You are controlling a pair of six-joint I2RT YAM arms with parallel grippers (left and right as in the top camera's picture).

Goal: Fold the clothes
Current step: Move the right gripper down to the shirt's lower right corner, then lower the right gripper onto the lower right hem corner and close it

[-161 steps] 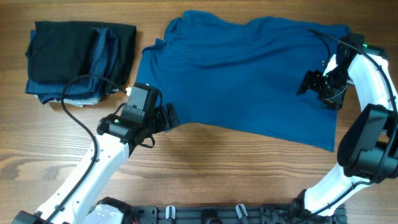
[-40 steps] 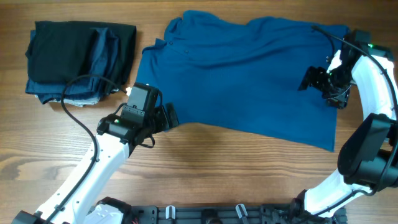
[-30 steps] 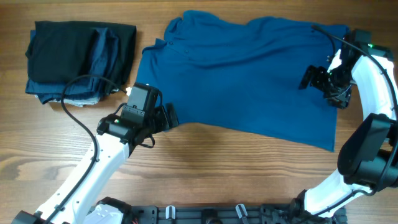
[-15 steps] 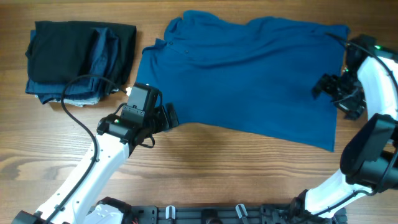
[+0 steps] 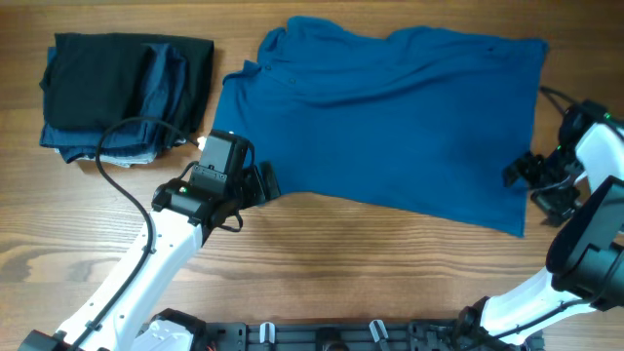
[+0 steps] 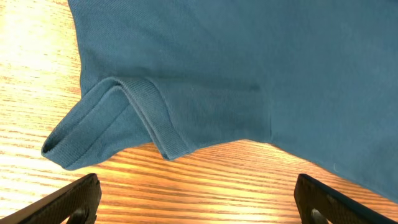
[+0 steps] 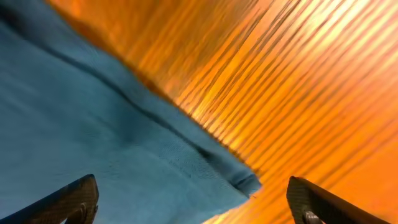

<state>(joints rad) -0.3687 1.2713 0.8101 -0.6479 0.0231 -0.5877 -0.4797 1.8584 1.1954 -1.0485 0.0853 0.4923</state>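
Observation:
The clothes are one blue polo shirt (image 5: 390,107), spread flat across the back of the table with its collar to the left. My left gripper (image 5: 266,182) is open just off the shirt's near left edge. In the left wrist view a rolled sleeve cuff (image 6: 106,121) lies on the wood ahead of the open left gripper (image 6: 196,202), and nothing is between the fingers. My right gripper (image 5: 531,185) is open beside the shirt's right edge, near its lower right corner. In the blurred right wrist view the hem corner (image 7: 239,180) lies between the fingers of the open right gripper (image 7: 193,202).
A pile of black and dark navy folded garments (image 5: 127,93) sits at the back left. The left arm's cable (image 5: 127,132) loops over the pile's near edge. Bare wooden table (image 5: 370,263) runs along the front.
The right arm has swung from above the shirt's right part down and to the right, off the fabric to its right edge. The left arm and the shirt have not moved.

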